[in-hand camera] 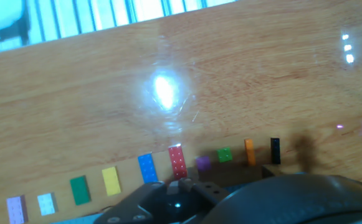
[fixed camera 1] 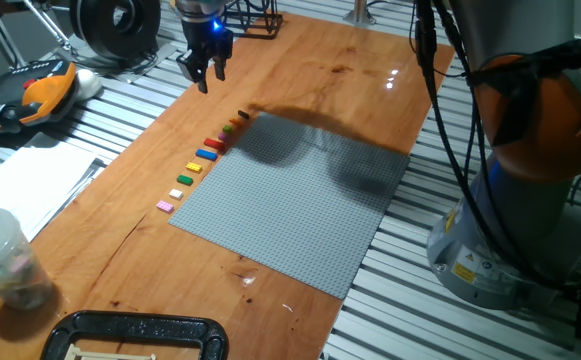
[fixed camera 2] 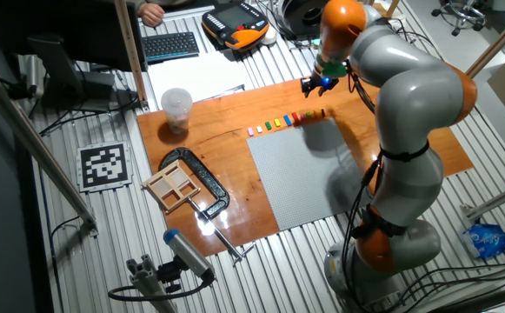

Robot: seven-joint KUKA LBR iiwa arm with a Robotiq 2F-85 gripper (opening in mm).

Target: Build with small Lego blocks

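Note:
The small Lego blocks (fixed camera 1: 206, 154) lie in a single row on the wooden table, along the left edge of the grey baseplate (fixed camera 1: 300, 200). The row runs from a pink block (fixed camera 1: 165, 207) to a dark one (fixed camera 1: 243, 116). The other fixed view (fixed camera 2: 287, 121) shows the same row. In the hand view the row crosses the lower half, including yellow (in-hand camera: 111, 181), blue (in-hand camera: 146, 168), red (in-hand camera: 177, 162) and orange (in-hand camera: 249, 151). My gripper (fixed camera 1: 210, 82) hangs above the table, over the middle of the row, with its fingers apart and nothing between them. It also shows in the other fixed view (fixed camera 2: 319, 85).
A clear plastic cup (fixed camera 1: 0, 260) stands at the table's near left corner. A black clamp (fixed camera 1: 135, 335) lies flat on the table beside a wooden tray (fixed camera 2: 176, 185). An orange teach pendant (fixed camera 1: 40, 90) lies off the table. The robot's base (fixed camera 1: 510, 230) stands to the right.

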